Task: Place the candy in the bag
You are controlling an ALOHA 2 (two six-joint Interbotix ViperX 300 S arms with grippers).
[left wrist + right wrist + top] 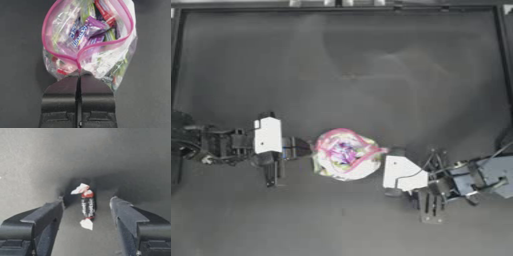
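Note:
The bag (346, 155) stands at the table's middle, a clear pouch whose pink-strip mouth gapes open over pastel sweets. My left gripper (308, 149) reaches in from the left and is shut on the bag's near rim, the pink strip (78, 62) pinched at its fingertips (79, 73). The candy (87, 206), a tiny wrapped sweet with a dark middle, a red band and white twisted ends, lies on the table between the open jaws of my right gripper (87, 200). Neither jaw touches it. That gripper (395, 153) hangs just right of the bag.
The dark table (345, 65) stretches wide behind the bag, framed by a rail along the back. The right arm's links (485, 177) cross the right side at mid-height.

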